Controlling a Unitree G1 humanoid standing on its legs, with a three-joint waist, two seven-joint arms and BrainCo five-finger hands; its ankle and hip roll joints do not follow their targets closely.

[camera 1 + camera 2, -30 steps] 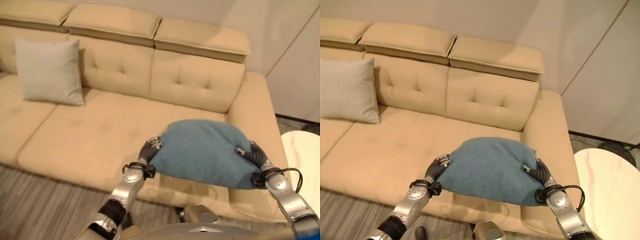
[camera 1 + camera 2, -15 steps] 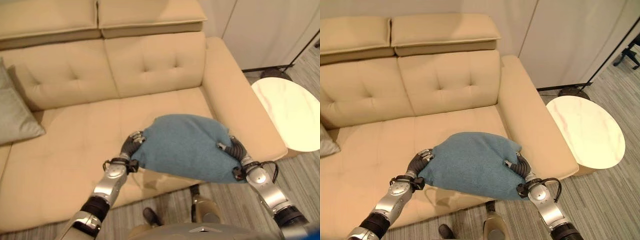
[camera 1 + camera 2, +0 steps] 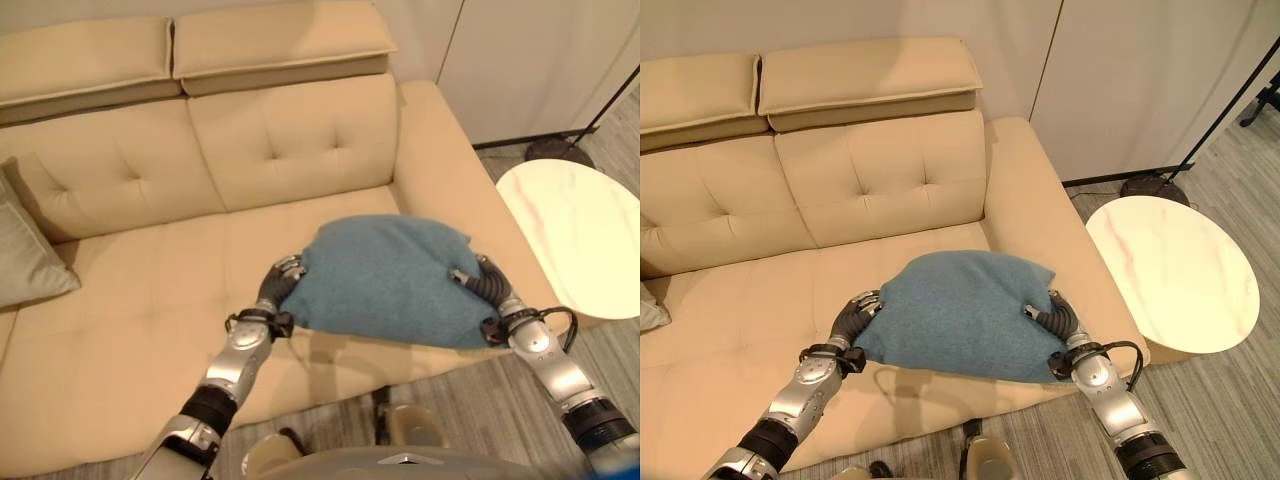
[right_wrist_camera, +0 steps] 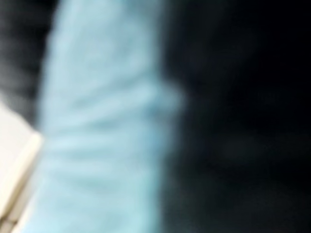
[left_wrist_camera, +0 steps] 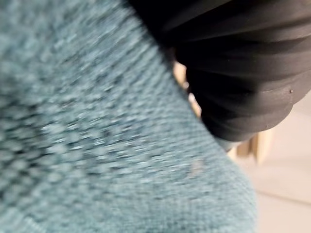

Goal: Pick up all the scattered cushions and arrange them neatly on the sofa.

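Note:
A blue cushion point(image 3: 387, 279) hangs just above the right end of the beige sofa's seat point(image 3: 130, 290), held between both hands. My left hand point(image 3: 277, 288) is curled round its left edge, thumb on top. At its right edge my right hand point(image 3: 482, 283) grips the same way. The cushion's knitted fabric point(image 5: 97, 145) lies right against the left hand's dark cover point(image 5: 243, 73), and the same blue fabric point(image 4: 107, 121) shows close up in the right wrist view. A grey cushion point(image 3: 27, 255) leans against the backrest at the far left.
A round white marble side table point(image 3: 575, 235) stands right of the sofa's armrest point(image 3: 450, 170). A black lamp base point(image 3: 558, 150) rests on the grey striped floor by the white wall panels behind it.
The camera has turned right, so the grey cushion slid to the left edge and the table came further into view. Both hands have carried the blue cushion slightly further over the seat.

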